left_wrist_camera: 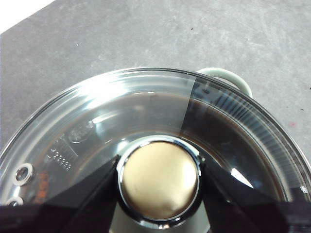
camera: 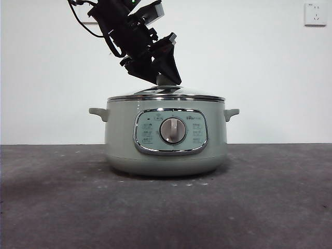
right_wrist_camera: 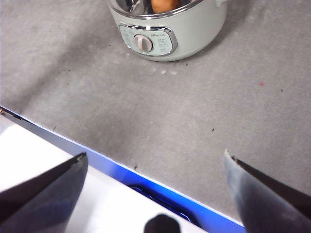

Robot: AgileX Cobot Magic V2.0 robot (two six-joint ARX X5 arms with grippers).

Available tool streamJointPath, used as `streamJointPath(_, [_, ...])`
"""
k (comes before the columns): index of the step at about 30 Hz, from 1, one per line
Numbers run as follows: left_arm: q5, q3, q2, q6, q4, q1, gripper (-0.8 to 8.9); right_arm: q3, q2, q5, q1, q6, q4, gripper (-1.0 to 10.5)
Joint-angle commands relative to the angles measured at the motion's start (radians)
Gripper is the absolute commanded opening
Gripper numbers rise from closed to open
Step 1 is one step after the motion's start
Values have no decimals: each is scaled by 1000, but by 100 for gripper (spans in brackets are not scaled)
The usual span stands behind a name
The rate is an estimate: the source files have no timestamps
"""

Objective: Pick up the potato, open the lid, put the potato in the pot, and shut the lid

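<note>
While your left gripper (camera: 165, 79) has its jaws closed on the lid's (camera: 166, 94) knob (left_wrist_camera: 160, 181), the lid sits on the pot (camera: 166, 135). Your right gripper (right_wrist_camera: 155, 194) waits wide apart, well away; the potato (right_wrist_camera: 163, 5) lies inside the pot.

Small print is seen on the pot's (camera: 166, 140) front panel (camera: 171, 132) and stamped under the lid (left_wrist_camera: 146, 121), but none can be read.
</note>
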Motion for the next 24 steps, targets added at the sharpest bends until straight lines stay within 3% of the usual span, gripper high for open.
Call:
streamJointPath(1, [14, 2, 11, -3, 31, -1, -8, -8, -3, 4, 2, 0, -26, 468])
streamJointPath(9, [11, 2, 11, -3, -21, 2, 14, -8, -3, 5, 2, 0, -26, 468])
streamJointPath(15, [11, 3, 11, -12, -28, 11, 382, -8, -3, 5, 2, 0, -26, 468])
streamJointPath(24, [11, 36, 1, -33, -50, 25, 391, -8, -3, 5, 2, 0, -26, 468])
